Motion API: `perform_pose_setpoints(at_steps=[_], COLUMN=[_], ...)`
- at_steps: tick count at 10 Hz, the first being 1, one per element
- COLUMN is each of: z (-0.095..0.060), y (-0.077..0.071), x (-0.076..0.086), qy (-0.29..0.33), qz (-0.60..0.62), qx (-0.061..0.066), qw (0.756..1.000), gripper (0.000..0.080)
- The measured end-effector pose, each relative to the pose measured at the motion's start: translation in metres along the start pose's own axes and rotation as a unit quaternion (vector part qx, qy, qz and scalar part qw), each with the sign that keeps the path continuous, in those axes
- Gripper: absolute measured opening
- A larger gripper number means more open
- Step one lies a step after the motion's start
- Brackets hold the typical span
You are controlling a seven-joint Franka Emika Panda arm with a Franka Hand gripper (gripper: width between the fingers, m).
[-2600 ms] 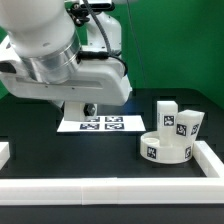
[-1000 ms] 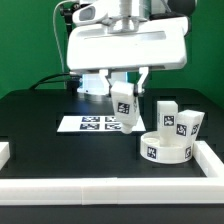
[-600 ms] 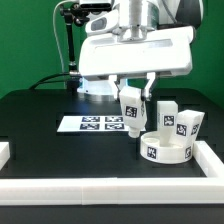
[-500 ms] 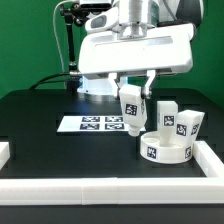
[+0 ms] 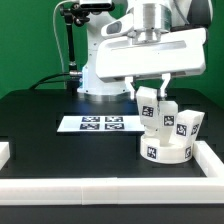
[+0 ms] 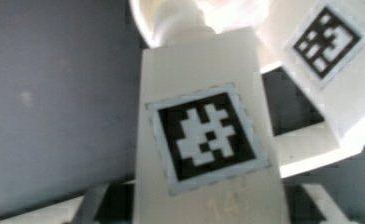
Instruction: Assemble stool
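My gripper (image 5: 150,97) is shut on a white blocky stool leg (image 5: 150,110) with a black-and-white tag, and holds it upright in the air. The leg hangs just above the back left rim of the round white seat (image 5: 165,151), which rests on the black table at the exterior view's right. Two more tagged legs (image 5: 188,126) stand close together at the seat. In the wrist view the held leg (image 6: 205,125) fills the picture between my fingers (image 6: 94,200), and another tagged piece (image 6: 328,40) lies beyond it.
The marker board (image 5: 100,123) lies flat on the table to the left of the seat. White border rails run along the front edge (image 5: 100,190) and the right side (image 5: 211,156). The robot base (image 5: 100,75) stands at the back.
My gripper has carried the leg toward the exterior view's right, from above the marker board's left end to just over the seat. The grip has stayed the same.
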State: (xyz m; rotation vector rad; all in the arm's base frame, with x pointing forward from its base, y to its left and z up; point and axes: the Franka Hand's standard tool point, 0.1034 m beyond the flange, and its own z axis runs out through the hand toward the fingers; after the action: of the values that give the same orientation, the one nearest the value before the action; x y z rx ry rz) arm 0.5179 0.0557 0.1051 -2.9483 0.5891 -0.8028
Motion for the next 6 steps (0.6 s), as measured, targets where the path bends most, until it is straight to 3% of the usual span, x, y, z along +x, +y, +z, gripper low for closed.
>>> perform_pose_setpoints(at_steps=[3,6], z=[0.0005,0.0082], y=[0.0016,-0.0072], x=[-0.0003,0.0061], qy=[0.0,0.004], qz=[0.001,-0.011], qx=[-0.001,0.002], qw=[1.0,1.0], gripper=[0.0327,0.0327])
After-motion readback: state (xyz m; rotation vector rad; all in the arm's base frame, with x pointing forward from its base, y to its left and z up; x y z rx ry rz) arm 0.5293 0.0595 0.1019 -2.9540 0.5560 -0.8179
